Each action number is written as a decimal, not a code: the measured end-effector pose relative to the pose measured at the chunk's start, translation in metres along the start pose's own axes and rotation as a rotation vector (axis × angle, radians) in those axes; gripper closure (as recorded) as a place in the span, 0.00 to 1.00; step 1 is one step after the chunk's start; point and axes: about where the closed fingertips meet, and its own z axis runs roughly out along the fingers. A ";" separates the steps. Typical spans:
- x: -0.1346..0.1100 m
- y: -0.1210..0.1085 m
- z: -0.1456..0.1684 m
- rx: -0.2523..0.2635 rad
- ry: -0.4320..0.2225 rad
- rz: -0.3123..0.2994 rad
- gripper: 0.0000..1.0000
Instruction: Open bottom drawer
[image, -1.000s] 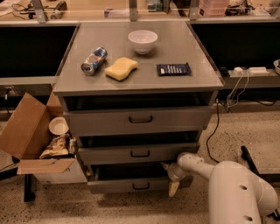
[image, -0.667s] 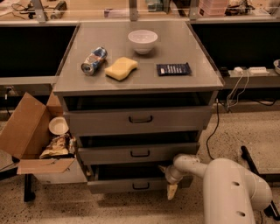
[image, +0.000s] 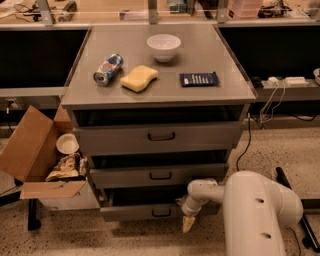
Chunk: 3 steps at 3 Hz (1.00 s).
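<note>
The bottom drawer (image: 135, 212) is the lowest grey front of the cabinet, with a small dark bar handle (image: 161, 213). It stands pulled out a little, with a dark gap above it. My gripper (image: 188, 223) hangs at the end of the white arm (image: 250, 210), in front of the drawer's right part, just right of the handle and pointing down toward the floor. The mid-sized drawer (image: 160, 175) and the tallest top drawer (image: 160, 136) sit above it.
On the cabinet top are a white bowl (image: 163, 46), a crushed can (image: 107, 69), a yellow sponge (image: 139, 78) and a dark snack packet (image: 199, 79). An open cardboard box (image: 40, 160) with rubbish stands at the left. Cables (image: 270, 100) hang at the right.
The arm has shifted left along the bottom drawer's front, bringing the gripper closer to the handle. The drawer has not visibly moved.
</note>
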 end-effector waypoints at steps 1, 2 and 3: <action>-0.012 0.013 0.007 -0.059 -0.001 0.030 0.43; -0.012 0.013 0.005 -0.059 -0.001 0.030 0.65; -0.029 0.019 0.002 -0.089 -0.005 0.035 0.88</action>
